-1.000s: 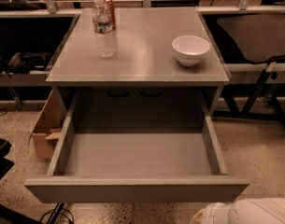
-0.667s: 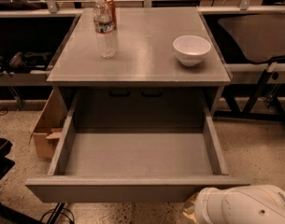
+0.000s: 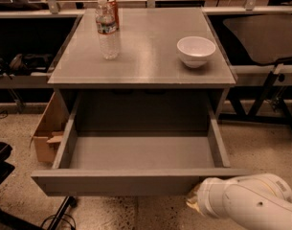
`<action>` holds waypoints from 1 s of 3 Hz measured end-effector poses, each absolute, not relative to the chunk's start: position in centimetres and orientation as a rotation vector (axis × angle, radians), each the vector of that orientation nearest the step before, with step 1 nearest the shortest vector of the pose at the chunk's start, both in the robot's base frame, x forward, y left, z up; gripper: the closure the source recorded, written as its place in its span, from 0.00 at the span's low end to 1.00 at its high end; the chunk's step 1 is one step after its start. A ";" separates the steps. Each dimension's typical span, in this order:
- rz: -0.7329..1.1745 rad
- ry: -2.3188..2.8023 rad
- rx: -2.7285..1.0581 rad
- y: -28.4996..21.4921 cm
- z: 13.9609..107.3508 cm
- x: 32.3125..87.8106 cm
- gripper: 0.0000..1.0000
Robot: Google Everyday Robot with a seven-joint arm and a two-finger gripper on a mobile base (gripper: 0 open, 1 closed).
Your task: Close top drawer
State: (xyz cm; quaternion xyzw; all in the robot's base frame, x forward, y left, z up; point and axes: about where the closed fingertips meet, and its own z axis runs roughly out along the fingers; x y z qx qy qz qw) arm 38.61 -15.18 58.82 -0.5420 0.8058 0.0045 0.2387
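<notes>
The top drawer (image 3: 136,182) is a wide matte-grey drawer pulled far out of the grey cabinet (image 3: 145,66). Its grey box interior (image 3: 143,150) is empty and its flat front faces me at the bottom of the view. My white arm (image 3: 251,202) comes in from the lower right. My gripper (image 3: 193,202) is at the arm's left end, just below the right part of the drawer front and close to it, mostly hidden by the wrist.
On the cabinet top stand a water bottle (image 3: 107,30) with a red can (image 3: 113,6) behind it, and a white bowl (image 3: 196,51). A cardboard box (image 3: 47,128) sits on the floor at the left. Black frames (image 3: 265,95) stand at the right.
My arm has moved left and up from the lower right corner, bringing the gripper end closer to the drawer front. The drawer has moved in a little.
</notes>
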 end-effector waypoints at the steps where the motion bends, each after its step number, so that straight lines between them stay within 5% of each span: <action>1: 0.005 2.201 -1.486 -15.1 58.9 38.8 1.00; 3: -0.033 2.093 -1.543 -13.4 61.4 46.1 1.00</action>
